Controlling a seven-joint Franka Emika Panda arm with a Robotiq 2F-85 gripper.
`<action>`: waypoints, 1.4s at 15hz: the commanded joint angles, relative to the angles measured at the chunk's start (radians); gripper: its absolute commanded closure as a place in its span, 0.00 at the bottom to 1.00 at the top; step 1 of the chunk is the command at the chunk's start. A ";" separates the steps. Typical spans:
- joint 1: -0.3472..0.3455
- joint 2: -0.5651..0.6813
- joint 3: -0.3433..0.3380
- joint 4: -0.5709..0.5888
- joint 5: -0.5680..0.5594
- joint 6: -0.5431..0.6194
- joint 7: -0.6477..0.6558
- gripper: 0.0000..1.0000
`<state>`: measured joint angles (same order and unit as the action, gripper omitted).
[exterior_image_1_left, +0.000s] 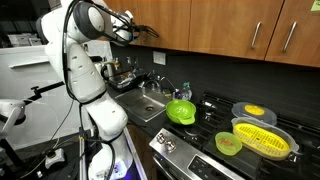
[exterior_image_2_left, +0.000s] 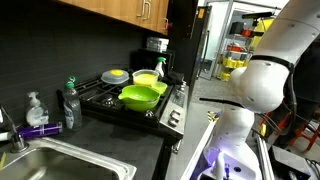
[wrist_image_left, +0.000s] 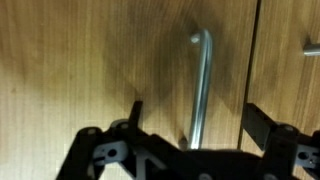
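Gripper (wrist_image_left: 193, 118): enters from the bottom edge of the wrist view. Jaws released and spread wide, grasping nothing. In an exterior view the gripper (exterior_image_1_left: 140, 30) sits upper left of centre, up against the wall cabinets.
Fingers (wrist_image_left: 135, 112): two dark tips, one left of centre and one at the right, both in the lower half of the frame.
Cabinet handle (wrist_image_left: 201, 85): upright metal bar at the centre of the wrist view, its top end bending into the wood. In the picture it stands between the two fingertips and touches neither. How far it lies ahead of the tips cannot be told.
Cabinet door (wrist_image_left: 70, 60): brown wood grain filling the frame behind the handle, with a vertical seam right of the handle.
Second handle (wrist_image_left: 312, 46): metal, at the upper right edge on the neighbouring door, only partly in frame.
Arm (exterior_image_1_left: 85, 60): white, rising through the left of the frame to the upper left.
Sink (exterior_image_1_left: 148, 105): steel, mid-frame, below the gripper and well apart from it.
Green bowl (exterior_image_1_left: 181, 111): centre of frame, at the stove's end beside the sink.
Stove (exterior_image_1_left: 205, 128): black top, lower right of centre.
Small green bowl (exterior_image_1_left: 228, 143): lower right, on the stove.
Yellow colander (exterior_image_1_left: 262, 138): lower right, just beside the small green bowl.
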<state>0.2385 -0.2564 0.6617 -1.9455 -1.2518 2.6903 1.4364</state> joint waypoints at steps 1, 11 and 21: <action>-0.012 0.045 0.002 0.049 -0.026 0.015 -0.015 0.00; -0.013 0.046 0.008 0.056 -0.029 -0.017 -0.025 0.47; 0.030 0.036 -0.019 0.049 -0.035 -0.057 -0.025 0.92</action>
<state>0.2582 -0.2899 0.6611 -1.9627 -1.2517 2.6081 1.4360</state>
